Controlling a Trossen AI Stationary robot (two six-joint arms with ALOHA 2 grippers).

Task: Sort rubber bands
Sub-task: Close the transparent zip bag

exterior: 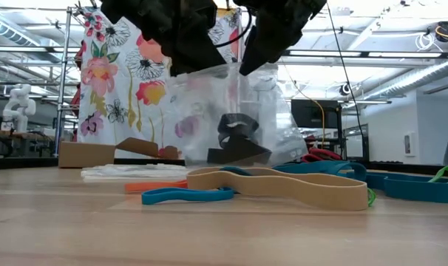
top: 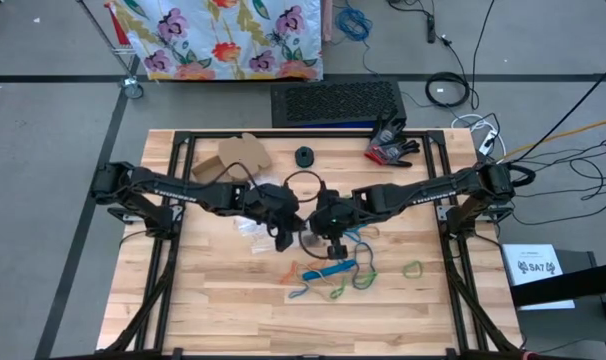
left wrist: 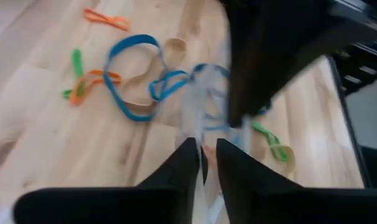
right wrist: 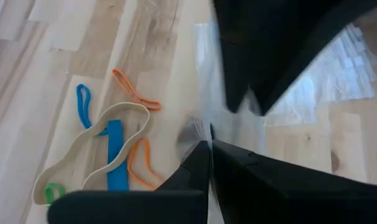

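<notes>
Rubber bands (top: 335, 272) beneath gripper-held clear bag (exterior: 235, 118)

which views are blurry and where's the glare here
Left wrist view: rubber bands soft with blur, the clear bag smeared. Right wrist view: similar softness. Low view: backlit by bright ceiling lights, arms silhouetted, the near tan band sharp. High view: evenly lit, no strong glare.

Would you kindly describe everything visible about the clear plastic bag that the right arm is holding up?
The clear plastic bag is thin, crinkled and see-through, hanging upright above the wooden table. The left claw is slightly open and the right claw pinches its top edge. Something dark sits inside near the bottom. Rubber bands lie on the table in front of it.
</notes>
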